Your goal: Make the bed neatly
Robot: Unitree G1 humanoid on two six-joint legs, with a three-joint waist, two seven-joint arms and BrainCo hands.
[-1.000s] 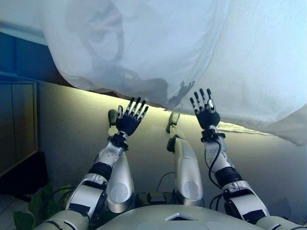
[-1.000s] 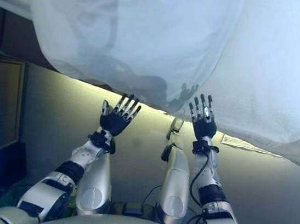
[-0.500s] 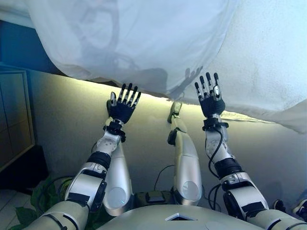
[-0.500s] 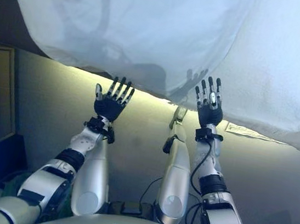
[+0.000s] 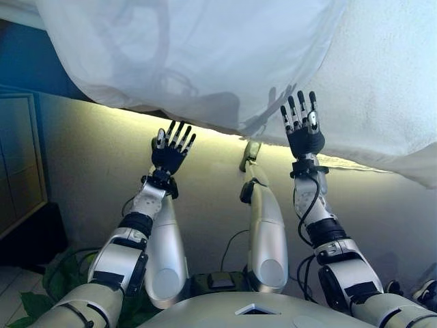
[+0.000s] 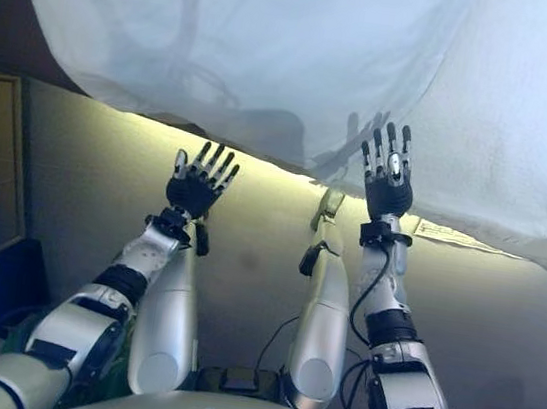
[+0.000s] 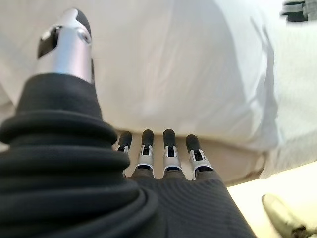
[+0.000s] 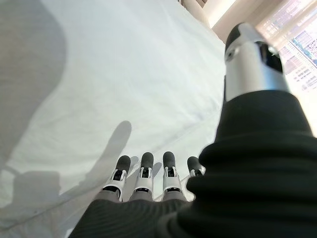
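A white sheet point(image 5: 205, 61) covers the bed and hangs over its near edge in a rumpled fold; it also fills the left wrist view as the sheet point(image 7: 163, 74) and the right wrist view as the sheet point(image 8: 124, 74). My left hand point(image 5: 169, 152) is raised in front of the bed's side, just below the hanging fold, with straight spread fingers holding nothing. My right hand point(image 5: 303, 130) is higher, with straight fingers up against the sheet's overhanging edge. Both wrist views show straight fingers point(image 7: 168, 148) and fingers point(image 8: 143, 171) pointing at the cloth.
The pale floor shows below the sheet, lit by a yellowish strip along the bed. A dark wooden cabinet point(image 5: 17, 171) stands at the left. Green leaves point(image 5: 27, 311) lie at the lower left. A person's shoe point(image 5: 427, 290) shows at the lower right.
Both hands have come down near the sheet's hanging edge, the left one farther, and stayed open. The view has shifted slightly.
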